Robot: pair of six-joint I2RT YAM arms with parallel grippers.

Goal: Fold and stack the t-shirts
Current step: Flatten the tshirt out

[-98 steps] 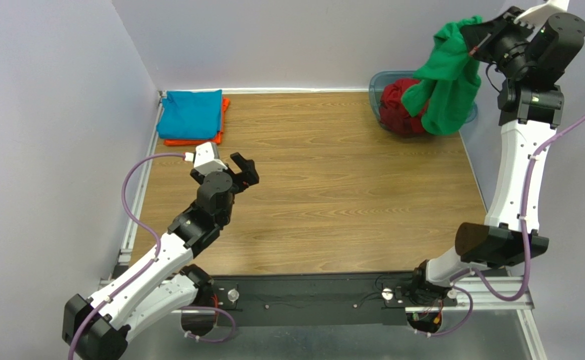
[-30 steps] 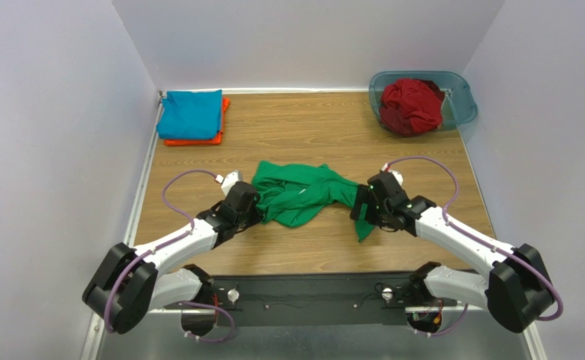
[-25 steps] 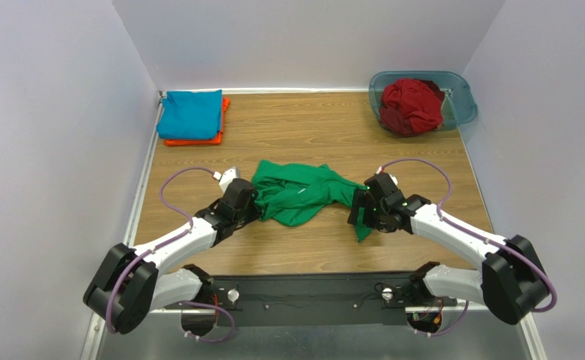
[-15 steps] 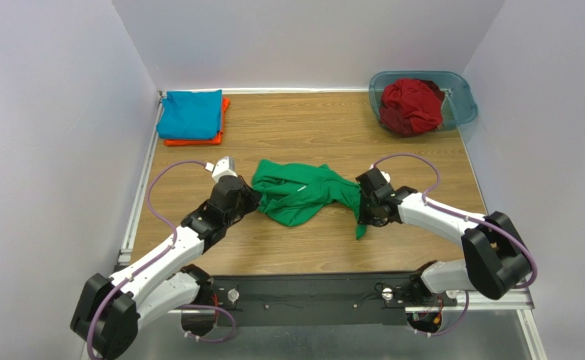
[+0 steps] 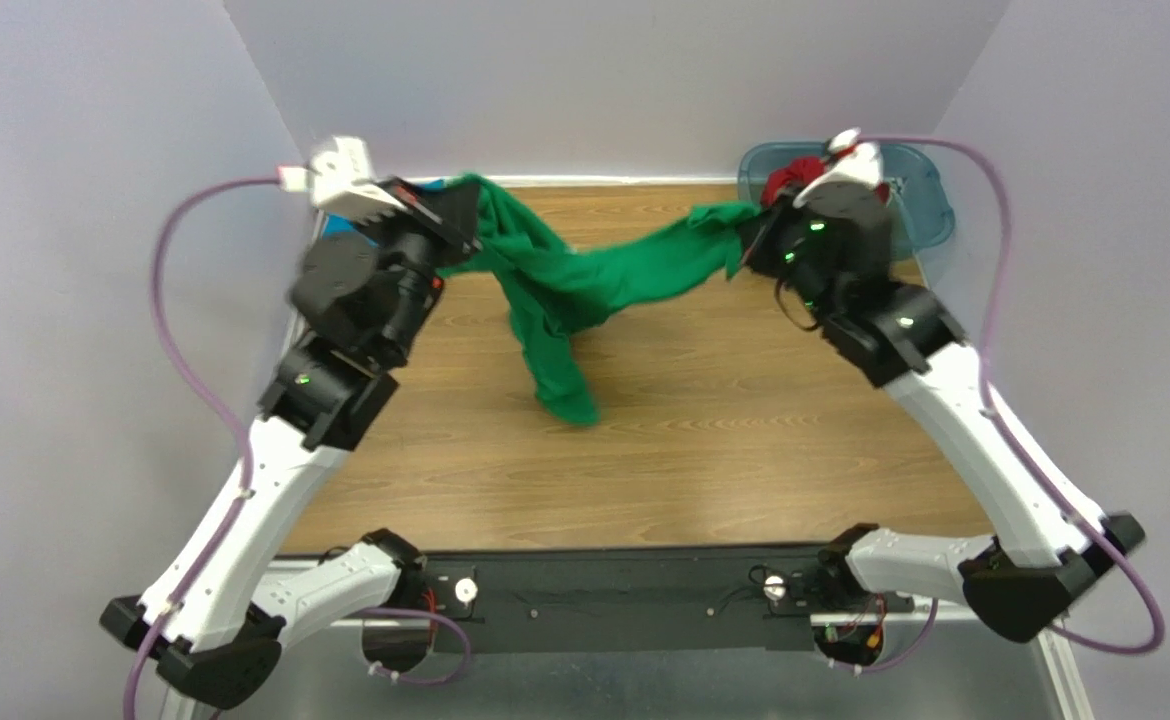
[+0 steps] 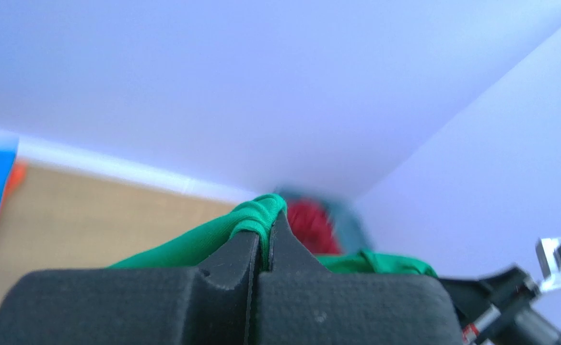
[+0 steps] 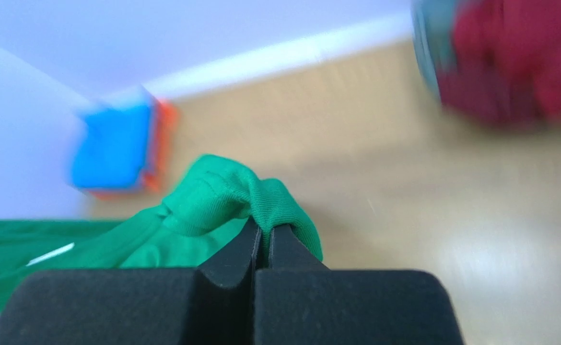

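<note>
Count: four t-shirts, one tub, two pincers. Green t-shirt (image 5: 591, 285): one, off the table (image 5: 726, 435), slung as a sagging band between the two pincers, with one loose tail hanging below and right of the left pincer (image 5: 449, 225), its tip just over the wood or touching it, I cannot tell which. Left pincer: jaws pressed together on a bunched fold of green cloth, confirmed in the left wrist view, where the fabric bulges just above the closed tips. Right pincer (image 5: 757, 240): likewise clamped on a wad of the same shirt, cloth puffing out over the tips in the right wrist view. Teal-blue t-shirt (image 7: 110, 147): one, folded, lying on top of the orange t-shirt (image 7: 162, 144): one, only its edge showing. This stack sits in the far corner, behind and below the left pincer, which hides most of it from above. Dark red t-shirt (image 7: 514, 57): one, crumpled, unfolded. Edges and room: both pincers are raised near the back wall, left one close to the left wall, right one close to the tub; the wooden surface below and nearer than both pincers is open across its width. Container: translucent blue-grey tub (image 5: 922, 195), just behind the right pincer, holds the dark red shirt only.
</note>
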